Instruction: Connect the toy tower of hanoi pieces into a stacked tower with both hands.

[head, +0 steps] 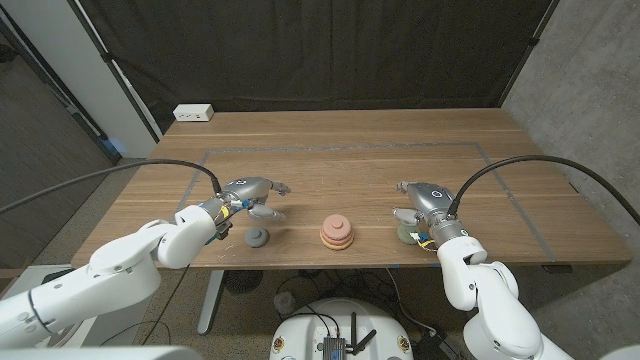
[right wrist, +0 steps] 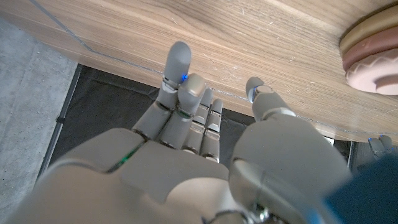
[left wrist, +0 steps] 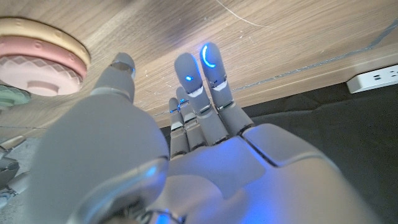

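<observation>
Between open hands: stacked rings (head: 336,233); grey piece (head: 258,238) apart.

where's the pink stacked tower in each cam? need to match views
Head view: stacked tower at the table's near middle, between the two hands.
Left wrist view: at the picture's upper left edge.
Right wrist view: at the upper right edge.
Shared landmark: the wooden table beneath it.

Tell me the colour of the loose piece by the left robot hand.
Grey: the loose piece shows best in the head view.
</observation>
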`<action>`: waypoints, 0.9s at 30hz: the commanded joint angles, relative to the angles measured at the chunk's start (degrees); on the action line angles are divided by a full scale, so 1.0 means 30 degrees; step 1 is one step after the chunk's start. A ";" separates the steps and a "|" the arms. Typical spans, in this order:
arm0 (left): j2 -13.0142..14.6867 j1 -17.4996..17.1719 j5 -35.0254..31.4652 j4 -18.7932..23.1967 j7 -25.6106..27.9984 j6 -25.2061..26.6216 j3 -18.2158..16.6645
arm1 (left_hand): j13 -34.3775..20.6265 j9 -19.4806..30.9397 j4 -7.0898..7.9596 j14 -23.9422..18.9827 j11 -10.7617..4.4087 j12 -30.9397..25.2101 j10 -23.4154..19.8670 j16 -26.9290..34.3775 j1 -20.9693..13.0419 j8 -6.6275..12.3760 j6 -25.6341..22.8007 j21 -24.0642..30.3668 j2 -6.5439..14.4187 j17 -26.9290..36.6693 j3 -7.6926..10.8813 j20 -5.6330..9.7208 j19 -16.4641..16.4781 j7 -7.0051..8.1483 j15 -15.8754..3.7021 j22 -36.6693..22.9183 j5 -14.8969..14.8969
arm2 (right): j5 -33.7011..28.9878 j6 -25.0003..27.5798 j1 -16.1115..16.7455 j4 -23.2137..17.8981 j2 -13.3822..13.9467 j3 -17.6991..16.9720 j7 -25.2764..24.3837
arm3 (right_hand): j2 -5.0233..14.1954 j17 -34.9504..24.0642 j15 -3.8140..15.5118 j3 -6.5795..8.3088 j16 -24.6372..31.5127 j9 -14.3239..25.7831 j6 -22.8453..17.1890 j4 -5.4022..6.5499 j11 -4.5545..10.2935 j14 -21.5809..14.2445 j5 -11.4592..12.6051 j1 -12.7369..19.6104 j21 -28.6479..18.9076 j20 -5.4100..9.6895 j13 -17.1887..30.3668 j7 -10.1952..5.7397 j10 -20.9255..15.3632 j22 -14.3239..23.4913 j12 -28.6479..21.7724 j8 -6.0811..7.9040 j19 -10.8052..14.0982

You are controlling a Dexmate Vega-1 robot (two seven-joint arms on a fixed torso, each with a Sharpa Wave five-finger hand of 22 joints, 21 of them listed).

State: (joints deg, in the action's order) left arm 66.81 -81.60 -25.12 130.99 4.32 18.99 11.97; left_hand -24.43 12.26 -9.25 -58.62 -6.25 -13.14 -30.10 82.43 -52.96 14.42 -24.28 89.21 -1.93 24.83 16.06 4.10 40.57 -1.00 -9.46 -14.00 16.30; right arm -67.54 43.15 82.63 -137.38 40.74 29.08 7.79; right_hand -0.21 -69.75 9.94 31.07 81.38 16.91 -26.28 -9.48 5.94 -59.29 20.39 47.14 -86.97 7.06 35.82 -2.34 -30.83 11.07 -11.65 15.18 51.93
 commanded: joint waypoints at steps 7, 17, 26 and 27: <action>-0.0422 -0.1750 0.0270 0.0000 0.1887 0.1261 -0.0914 | 0.0050 -0.0014 -0.0052 -0.0374 0.0025 0.0033 -0.0276 0.0197 -0.0240 0.0043 -0.0351 0.0069 0.0156 0.0100 0.0176 0.2608 0.0287 -0.0070 -0.1036 -0.0163 0.0056 | 0.0959 0.0595 -0.0577 0.0158 0.0722 0.0341 -0.0420 | -0.0176 0.0053 0.0850 0.0106 -0.0051 0.0110 -0.0041 -0.0009 -0.0071 0.0078 0.0171 -0.0035 0.0003 0.1775 0.0087 0.0049 0.0130 0.0043 0.0045 0.0051 0.0099; -0.0406 -0.1825 -0.0077 0.0269 0.2063 0.2010 -0.0674 | 0.0101 -0.0016 -0.0020 -0.0382 0.0035 0.0085 -0.0355 0.0152 -0.0253 0.0015 -0.0452 0.0060 0.0184 0.0055 0.0209 0.2598 0.0326 -0.0053 -0.1035 -0.0220 0.0060 | 0.1487 0.0705 -0.0760 0.0257 0.1126 0.0545 -0.0875 | -0.0198 -0.0011 0.0847 0.0119 -0.0001 0.0113 -0.0029 -0.0003 -0.0096 0.0049 0.0159 -0.0041 0.0037 0.1773 0.0080 0.0051 0.0231 0.0016 0.0068 0.0031 0.0044; -0.0417 -0.2160 0.0241 0.0294 0.2373 0.1914 -0.1065 | 0.0141 -0.0016 0.0006 -0.0405 0.0061 0.0074 -0.0547 0.0146 -0.0238 -0.0005 -0.0535 0.0027 0.0202 0.0060 0.0227 0.2595 0.0333 -0.0031 -0.1035 -0.0226 0.0058 | 0.1582 0.1079 -0.0600 0.0071 0.1567 0.0709 -0.1081 | -0.0231 0.0073 0.0846 0.0140 -0.0121 0.0104 0.0029 -0.0015 -0.0064 0.0203 0.0144 -0.0021 0.0060 0.1773 0.0090 0.0057 0.0517 0.0007 0.0144 -0.0019 -0.0017; -0.0425 -0.2220 0.0295 0.0291 0.2407 0.1878 -0.1140 | 0.0147 -0.0016 0.0007 -0.0417 0.0056 0.0086 -0.0537 0.0155 -0.0237 -0.0002 -0.0559 0.0018 0.0204 0.0070 0.0230 0.2596 0.0331 -0.0027 -0.1035 -0.0221 0.0057 | 0.1634 0.1171 -0.0573 0.0021 0.1589 0.0695 -0.1025 | -0.0238 0.0117 0.0846 0.0145 -0.0175 0.0102 0.0015 -0.0019 0.0070 0.0265 0.0141 -0.0014 0.0067 0.1774 0.0088 0.0017 0.0610 0.0004 0.0173 -0.0019 -0.0031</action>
State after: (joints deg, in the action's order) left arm 65.67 -86.99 -25.00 131.64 10.40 24.36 9.69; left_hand -23.90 12.27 -8.94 -59.48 -6.02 -12.86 -30.95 82.65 -53.25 14.42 -25.35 89.21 -1.64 24.85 16.39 4.29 40.98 -1.16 -9.83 -14.52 16.30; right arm -63.47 45.33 80.66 -136.80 44.20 30.69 5.35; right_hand -0.52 -69.48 9.70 31.07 81.14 17.13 -26.29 -9.48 5.74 -59.05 20.39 46.83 -86.97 7.06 35.99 -2.34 -29.54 10.92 -11.35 15.18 51.93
